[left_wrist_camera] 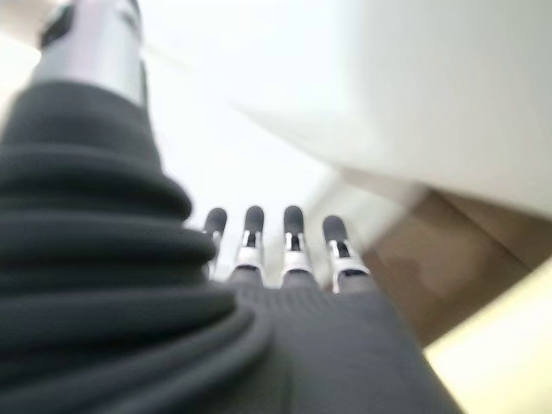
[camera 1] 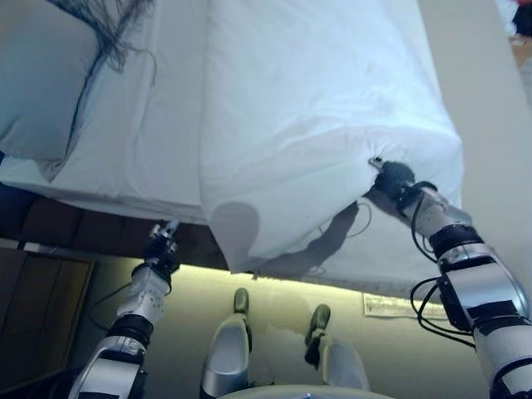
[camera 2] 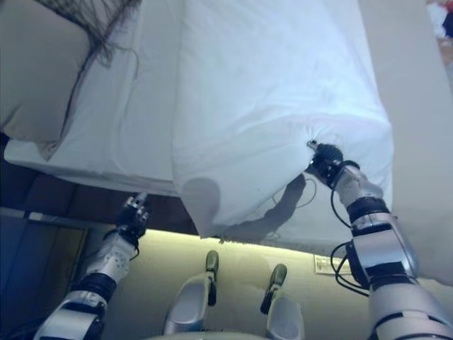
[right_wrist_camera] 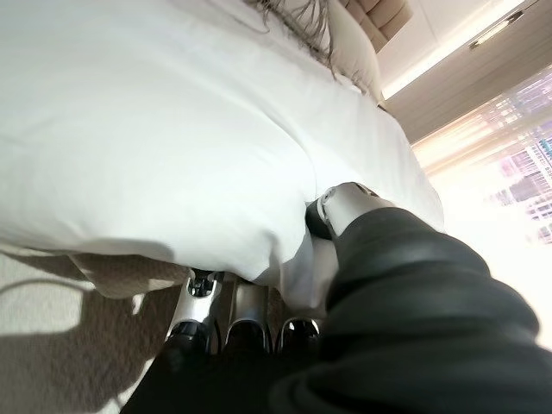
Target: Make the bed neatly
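Observation:
A white duvet [camera 1: 316, 108] covers the right part of the bed, and its near corner hangs over the bed's edge. My right hand [camera 1: 391, 177] is shut on the duvet's near edge, which puckers around it. In the right wrist view the thumb [right_wrist_camera: 338, 205] lies on top of the cloth and the fingers [right_wrist_camera: 246, 312] curl beneath it. The white sheet [camera 1: 158, 141] lies bare left of the duvet. A pillow [camera 1: 41, 83] rests at the far left. My left hand [camera 1: 161, 243] hangs open below the bed's edge, its fingers [left_wrist_camera: 291, 233] straight and touching nothing.
Dark fringe [camera 1: 108, 29] trails over the pillow and sheet. The dark bed base [camera 1: 83, 229] runs under the mattress above a lit strip on the floor. A dark wooden cabinet [camera 1: 33, 316] stands at the lower left. A raised beige surface lies right of the duvet.

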